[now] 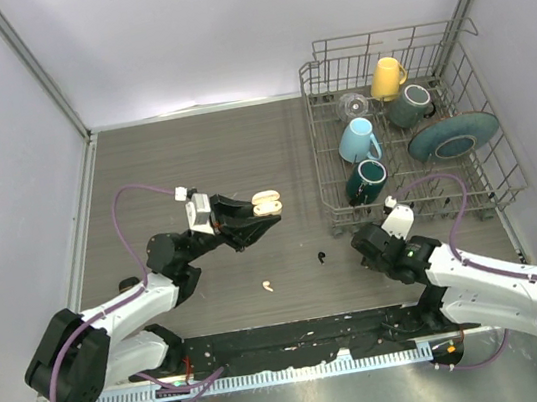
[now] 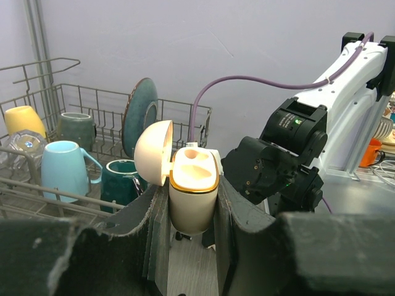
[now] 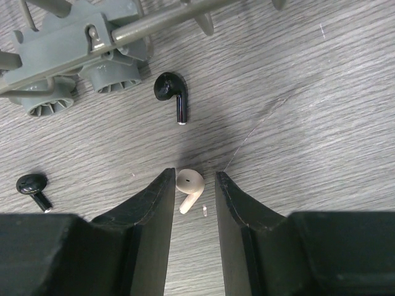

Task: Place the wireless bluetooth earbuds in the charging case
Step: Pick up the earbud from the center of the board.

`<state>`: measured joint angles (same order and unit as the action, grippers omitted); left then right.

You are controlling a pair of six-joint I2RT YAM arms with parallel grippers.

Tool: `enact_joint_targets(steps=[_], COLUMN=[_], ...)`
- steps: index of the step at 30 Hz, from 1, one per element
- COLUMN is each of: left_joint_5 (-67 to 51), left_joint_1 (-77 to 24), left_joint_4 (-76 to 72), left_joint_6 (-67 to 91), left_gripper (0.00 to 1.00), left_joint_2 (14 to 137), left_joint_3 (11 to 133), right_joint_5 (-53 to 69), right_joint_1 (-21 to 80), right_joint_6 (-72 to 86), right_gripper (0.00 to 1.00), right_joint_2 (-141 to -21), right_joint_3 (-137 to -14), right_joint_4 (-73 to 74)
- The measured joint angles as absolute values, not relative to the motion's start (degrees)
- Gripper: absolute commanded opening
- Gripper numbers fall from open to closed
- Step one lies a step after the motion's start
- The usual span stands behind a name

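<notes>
My left gripper [image 1: 251, 220] is shut on the cream charging case [image 1: 267, 201] and holds it above the table. In the left wrist view the case [image 2: 192, 203] stands upright between the fingers, its gold-rimmed lid [image 2: 153, 153] swung open. My right gripper [image 3: 194, 175] is down at the table, its jaws narrowly apart astride a cream earbud [image 3: 189, 184]. That earbud touches the left finger, with a gap to the right one. Two black earbuds [image 3: 173, 92] [image 3: 32, 187] lie beyond. Another cream earbud [image 1: 267, 285] lies on the table between the arms, and a black earbud [image 1: 320, 256] lies beside my right gripper [image 1: 360, 241].
A wire dish rack [image 1: 495, 192] fills the right back, holding a yellow mug [image 1: 388, 77], a light blue mug [image 1: 357, 139], a dark teal mug [image 1: 367, 181] and a teal plate [image 1: 453, 136]. Its plastic feet [image 3: 55, 98] stand close to my right fingertips.
</notes>
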<state>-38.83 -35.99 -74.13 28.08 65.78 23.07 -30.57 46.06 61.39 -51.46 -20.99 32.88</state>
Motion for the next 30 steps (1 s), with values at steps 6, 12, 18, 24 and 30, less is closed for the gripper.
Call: enact_joint_targets(steps=[6,12,18,24,30], left_joint_5=[-38.6,-38.5,-38.4,-38.2,-38.1], left_joint_1=[-36.0,-36.0,-36.0,-36.0,-36.0], left_joint_4=[-74.1,-74.1,-74.1,-74.1,-74.1], left_joint_6=[28.1,28.1,28.1,28.1,28.1], left_gripper=[0.00,0.00,0.00,0.00,0.00], left_joint_2=[65.8,65.8,65.8,65.7,65.7], left_joint_3=[22.5,22.5,22.5,22.1,22.0], right_joint_5=[-30.6,-30.6,-30.6,-30.6,-30.5], right_joint_1=[46.3,46.4,46.4,46.5,46.8], right_joint_6=[61.3,61.3,61.4,61.5,61.7], right_gripper=[0.37,0.33,0.29,0.35,0.35], right_joint_2=[-52.2,-52.2,-52.2,-52.2,-53.2], right_joint_3=[-21.0,-21.0,-21.0,-21.0,-21.2], right_joint_4=[32.6,32.6,32.6,32.7,32.9])
